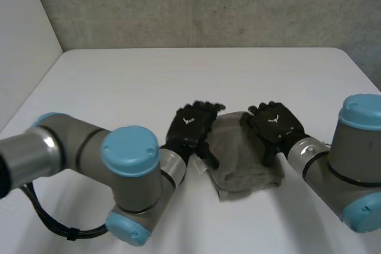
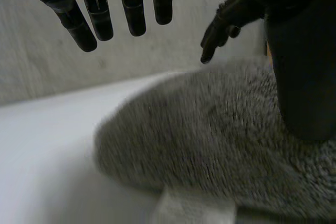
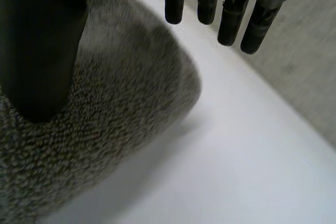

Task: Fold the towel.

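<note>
A grey towel (image 1: 238,154) lies folded in a small bundle on the white table (image 1: 196,81), between my two hands. My left hand (image 1: 189,124) is moving at its left edge, fingers straight, thumb on the cloth. In the left wrist view the towel (image 2: 210,140) spreads under the palm, the fingers (image 2: 100,14) hang straight above it, and the right hand (image 2: 226,22) shows beyond. My right hand (image 1: 275,123) is moving at the towel's right edge. Its own view shows straight fingers (image 3: 231,19) over the table past the towel (image 3: 105,114), thumb down on the cloth.
A white label (image 2: 194,211) sticks out from the towel's left edge by the left hand. A grey wall (image 1: 196,4) rises behind the table's far edge. Both arms (image 1: 119,165) crowd the near side of the table.
</note>
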